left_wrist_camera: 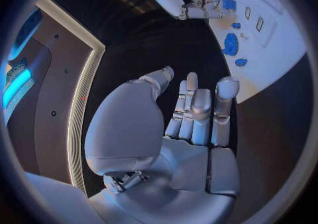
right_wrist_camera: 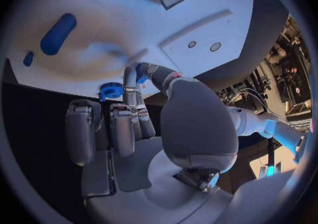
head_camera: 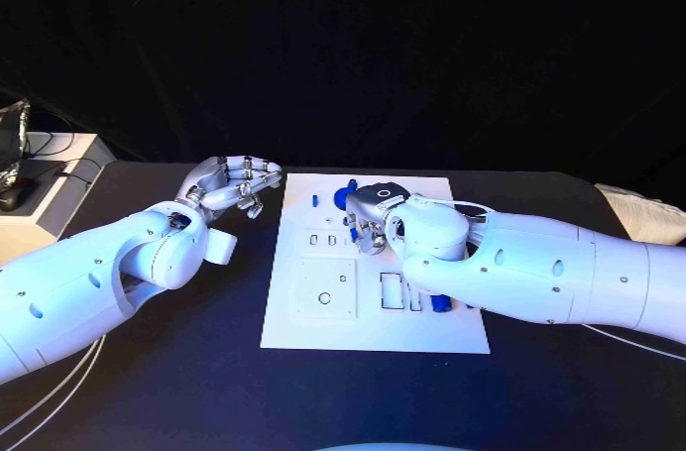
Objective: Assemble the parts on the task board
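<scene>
Right hand (head_camera: 384, 213) sits over the white rectangular task board (head_camera: 375, 327), centre frame; fingers (right_wrist_camera: 130, 83) curled down beside a small blue toothed gear (right_wrist_camera: 111, 91); whether it is clamped, cannot tell. A blue oblong peg (right_wrist_camera: 58, 33) lies beyond. Left hand (head_camera: 229, 185), upper left of the board over the black table (head_camera: 171, 392), fingers apart, holds nothing. Right hand is nearer.

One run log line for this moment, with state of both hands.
left hand: open, beside task board | right hand: over board, grasp unclear | blue gear: on board
</scene>
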Available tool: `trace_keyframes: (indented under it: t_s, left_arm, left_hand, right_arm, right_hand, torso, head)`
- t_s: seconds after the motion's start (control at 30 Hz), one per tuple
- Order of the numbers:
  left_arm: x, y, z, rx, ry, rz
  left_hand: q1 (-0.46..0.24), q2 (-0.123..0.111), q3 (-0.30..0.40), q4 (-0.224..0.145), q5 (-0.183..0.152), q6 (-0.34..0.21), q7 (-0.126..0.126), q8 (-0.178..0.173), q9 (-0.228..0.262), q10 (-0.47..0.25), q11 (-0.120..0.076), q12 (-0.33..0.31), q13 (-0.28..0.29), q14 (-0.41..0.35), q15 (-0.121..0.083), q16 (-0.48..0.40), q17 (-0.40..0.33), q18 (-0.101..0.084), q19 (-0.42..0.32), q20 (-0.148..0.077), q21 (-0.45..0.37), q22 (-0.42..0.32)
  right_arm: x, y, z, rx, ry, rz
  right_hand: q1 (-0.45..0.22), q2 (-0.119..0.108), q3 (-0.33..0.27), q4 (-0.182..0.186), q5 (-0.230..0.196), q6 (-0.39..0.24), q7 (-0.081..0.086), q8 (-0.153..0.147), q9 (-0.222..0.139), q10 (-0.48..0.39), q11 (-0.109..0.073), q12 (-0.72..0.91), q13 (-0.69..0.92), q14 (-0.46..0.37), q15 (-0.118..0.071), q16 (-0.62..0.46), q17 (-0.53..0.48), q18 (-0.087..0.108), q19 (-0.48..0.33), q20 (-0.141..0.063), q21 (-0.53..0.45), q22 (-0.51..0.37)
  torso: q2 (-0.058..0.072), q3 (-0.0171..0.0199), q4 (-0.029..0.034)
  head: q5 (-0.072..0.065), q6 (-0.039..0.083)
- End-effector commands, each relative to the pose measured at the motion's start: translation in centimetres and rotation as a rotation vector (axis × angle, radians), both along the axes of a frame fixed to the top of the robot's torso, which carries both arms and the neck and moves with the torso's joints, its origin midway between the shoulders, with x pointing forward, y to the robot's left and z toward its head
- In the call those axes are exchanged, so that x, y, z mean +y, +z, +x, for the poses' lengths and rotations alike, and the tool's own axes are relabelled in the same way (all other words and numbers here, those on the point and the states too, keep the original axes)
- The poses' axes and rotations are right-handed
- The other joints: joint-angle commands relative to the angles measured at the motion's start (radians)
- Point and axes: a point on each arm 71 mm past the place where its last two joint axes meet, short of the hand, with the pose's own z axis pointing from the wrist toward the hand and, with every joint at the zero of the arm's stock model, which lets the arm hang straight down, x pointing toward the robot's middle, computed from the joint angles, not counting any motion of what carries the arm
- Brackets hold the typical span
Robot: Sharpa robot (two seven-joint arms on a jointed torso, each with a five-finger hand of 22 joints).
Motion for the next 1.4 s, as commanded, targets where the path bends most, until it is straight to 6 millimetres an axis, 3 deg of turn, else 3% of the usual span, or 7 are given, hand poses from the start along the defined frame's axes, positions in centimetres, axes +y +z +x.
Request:
trace_keyframes:
  t_s: [0.03,1.03,1.27,1.4]
  left_arm:
    - [-0.21,0.06,-0.01,-0.005,-0.011,-0.004]
    - [-0.18,-0.01,0.06,-0.004,-0.010,-0.004]
    - [-0.12,-0.02,0.06,-0.003,-0.009,-0.003]
    - [-0.11,-0.02,0.06,-0.003,-0.009,-0.003]
  left_hand:
    - [0.007,0.002,0.004,-0.002,0.000,-0.004,0.000,-0.002,-0.001,-0.006,0.002,0.002,-0.001,0.005,0.003,0.005,-0.001,0.007,0.004,0.002,0.006,0.001]
    - [0.007,0.002,0.004,-0.002,0.000,-0.004,0.000,-0.002,-0.001,-0.006,0.002,0.002,-0.001,0.005,0.003,0.005,-0.001,0.007,0.004,0.002,0.006,0.001]
    - [0.007,0.002,0.004,-0.002,0.000,-0.004,0.000,-0.002,-0.001,-0.006,0.002,0.002,-0.001,0.005,0.003,0.005,-0.001,0.007,0.004,0.002,0.006,0.001]
    - [0.007,0.002,0.004,-0.002,0.000,-0.004,0.000,-0.002,-0.001,-0.006,0.002,0.002,-0.001,0.005,0.003,0.005,-0.001,0.007,0.004,0.002,0.006,0.001]
  right_arm:
    - [0.05,-0.10,0.00,-0.008,0.001,-0.011]
    - [-0.14,-0.46,-0.05,-0.006,-0.003,0.029]
    - [-0.32,-0.44,0.03,-0.011,-0.008,0.036]
    - [-0.41,-0.42,0.04,-0.013,-0.009,0.039]
  right_hand:
    - [-0.008,0.001,0.000,0.005,0.004,0.005,0.001,-0.007,-0.001,0.003,-0.006,0.004,0.001,0.075,-0.006,-0.006,0.134,0.015,0.054,-0.007,-0.004,0.196]
    - [-0.016,-0.024,-0.004,0.018,0.003,-0.031,0.006,-0.032,-0.012,-0.004,-0.002,0.005,0.004,0.072,-0.003,-0.012,0.122,0.017,0.050,-0.006,-0.017,0.190]
    - [-0.011,-0.039,-0.035,0.038,-0.025,-0.119,0.016,-0.054,-0.041,-0.020,0.007,-0.003,-0.002,0.067,0.005,-0.021,0.103,0.023,0.041,0.001,-0.045,0.177]
    - [0.030,-0.020,-0.138,0.069,-0.030,-0.191,0.020,-0.049,-0.069,-0.024,0.004,-0.009,-0.011,0.067,0.002,-0.023,0.101,0.024,0.040,0.000,-0.052,0.175]
  torso:
    - [0.000,0.0010,0.0004]
    - [-0.001,0.0003,-0.0007]
    - [-0.001,0.0001,-0.0010]
    - [-0.001,0.0003,-0.0008]
  head:
    - [0.000,-0.002]
    - [-0.001,-0.005]
    - [-0.001,-0.004]
    - [-0.001,-0.004]
